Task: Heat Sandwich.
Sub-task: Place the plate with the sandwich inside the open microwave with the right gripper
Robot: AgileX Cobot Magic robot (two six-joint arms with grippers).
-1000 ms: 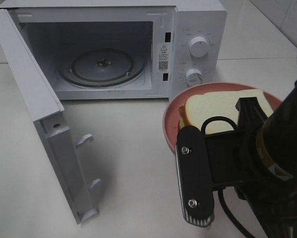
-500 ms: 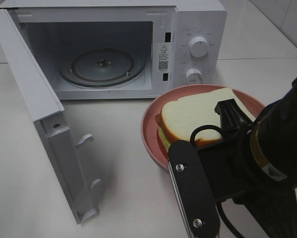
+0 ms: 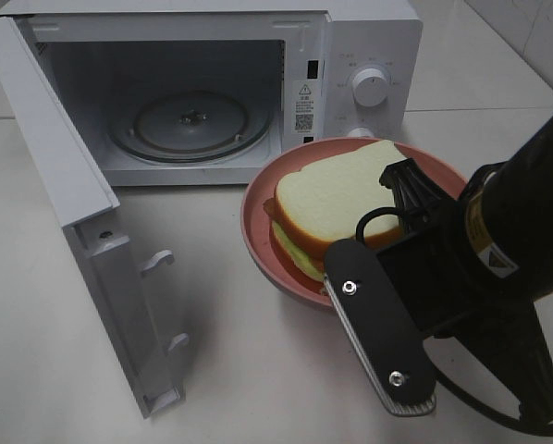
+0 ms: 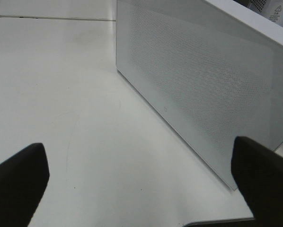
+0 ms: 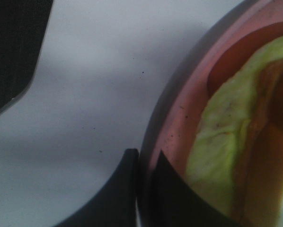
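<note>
The high camera looks down from the front onto the worktop (image 3: 36,370), facing the open microwave (image 3: 369,37). The left wrist camera looks low along the worktop at the microwave door (image 4: 203,94). The right wrist camera sits very close to the pink plate (image 5: 174,120), which the high view also shows.

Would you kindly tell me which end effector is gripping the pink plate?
The right end effector, its jaws shut on the rim of the plate beside the sandwich. The left end effector stands wide open near the microwave door, holding nothing.
</note>
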